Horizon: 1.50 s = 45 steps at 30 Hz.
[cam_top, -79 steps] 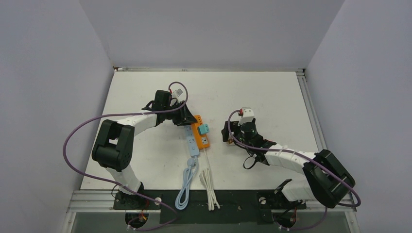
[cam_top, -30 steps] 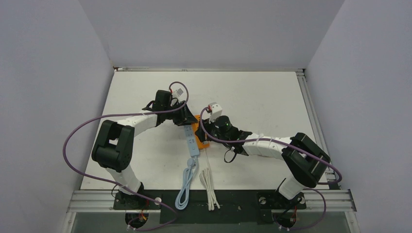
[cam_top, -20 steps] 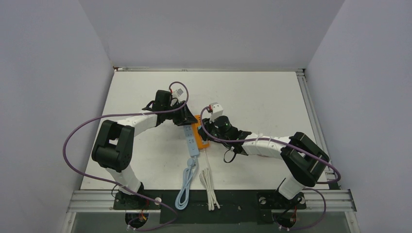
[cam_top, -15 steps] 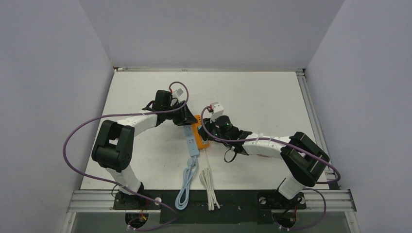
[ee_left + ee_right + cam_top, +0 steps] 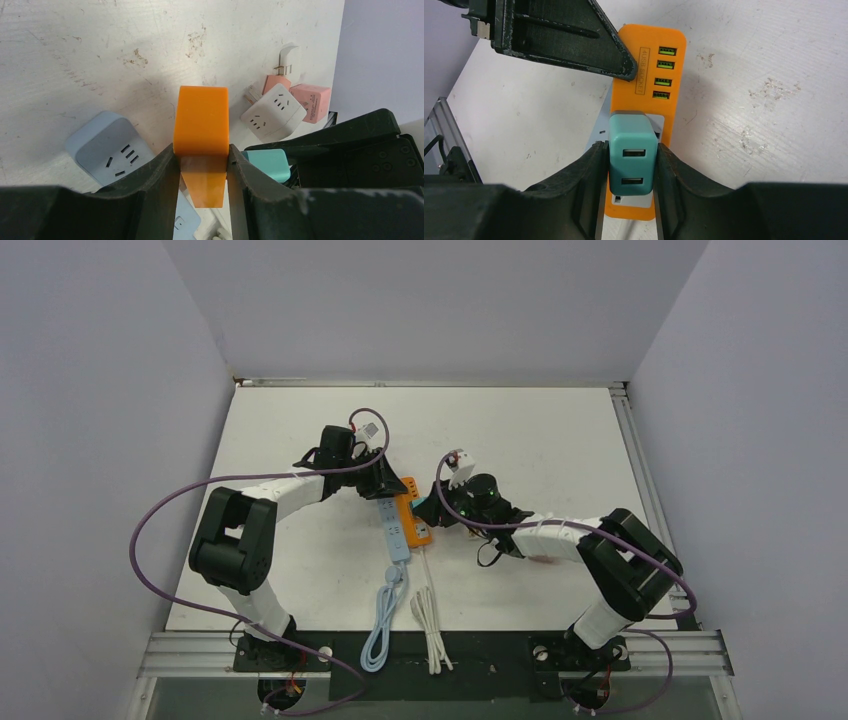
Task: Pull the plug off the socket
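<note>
Teal plug [image 5: 633, 160]: clamped in right jaws; pull straight off orange socket [image 5: 201, 122], no twisting, with left jaws pinching its 12 o'clock end.

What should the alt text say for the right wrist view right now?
The right gripper is shut on the teal plug, which stands over the grey socket face of the orange power strip held above the white table. A left gripper finger rests against the strip's far end, beside four green USB ports.
</note>
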### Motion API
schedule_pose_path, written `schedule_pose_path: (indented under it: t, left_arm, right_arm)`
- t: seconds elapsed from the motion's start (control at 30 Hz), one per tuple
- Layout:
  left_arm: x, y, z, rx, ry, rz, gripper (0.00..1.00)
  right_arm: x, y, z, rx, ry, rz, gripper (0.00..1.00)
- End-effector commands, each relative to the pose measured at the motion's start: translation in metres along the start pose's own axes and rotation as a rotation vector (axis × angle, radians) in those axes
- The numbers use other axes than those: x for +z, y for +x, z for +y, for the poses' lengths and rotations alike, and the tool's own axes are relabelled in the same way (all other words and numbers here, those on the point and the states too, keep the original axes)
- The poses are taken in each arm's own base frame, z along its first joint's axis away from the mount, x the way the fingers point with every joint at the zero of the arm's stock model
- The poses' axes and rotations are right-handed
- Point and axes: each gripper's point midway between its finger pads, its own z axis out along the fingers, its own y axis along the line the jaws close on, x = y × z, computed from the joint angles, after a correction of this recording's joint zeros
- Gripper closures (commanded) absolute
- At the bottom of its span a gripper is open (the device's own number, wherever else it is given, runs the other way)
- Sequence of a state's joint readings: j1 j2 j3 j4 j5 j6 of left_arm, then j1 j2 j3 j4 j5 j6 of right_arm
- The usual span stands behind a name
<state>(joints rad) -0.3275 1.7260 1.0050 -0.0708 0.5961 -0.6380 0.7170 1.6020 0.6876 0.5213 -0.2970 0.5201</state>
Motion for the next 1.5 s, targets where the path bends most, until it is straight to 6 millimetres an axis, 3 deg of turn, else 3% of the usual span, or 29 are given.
schedule_pose_path:
  t: [0.0,0.47,0.93,1.1,1.3,1.47]
  left_arm:
    - [-0.005,-0.01,-0.013,0.069,0.032,-0.033,1.0]
    - [-0.005,-0.011,-0.011,0.068,0.021,-0.036,1.0]
    - [-0.004,-0.011,-0.002,0.066,-0.014,-0.036,1.0]
    - [-0.002,-0.014,-0.01,0.113,0.003,-0.045,1.0]
    - [0.005,-0.017,-0.015,0.127,0.029,-0.046,1.0]
    - [0.023,-0.02,-0.034,0.156,0.091,-0.033,1.0]
  right_arm:
    - [0.001,-0.01,0.015,0.006,-0.098,-0.032,0.95]
    - [-0.001,-0.013,0.008,-0.017,-0.05,-0.048,0.95]
    - [-0.026,-0.035,0.001,-0.079,0.05,-0.147,0.95]
    - [-0.048,-0.051,-0.022,-0.09,0.177,-0.212,0.95]
    - [-0.076,-0.069,-0.068,-0.053,0.355,-0.276,0.95]
    - [-0.085,-0.063,-0.109,0.047,0.467,-0.246,0.94]
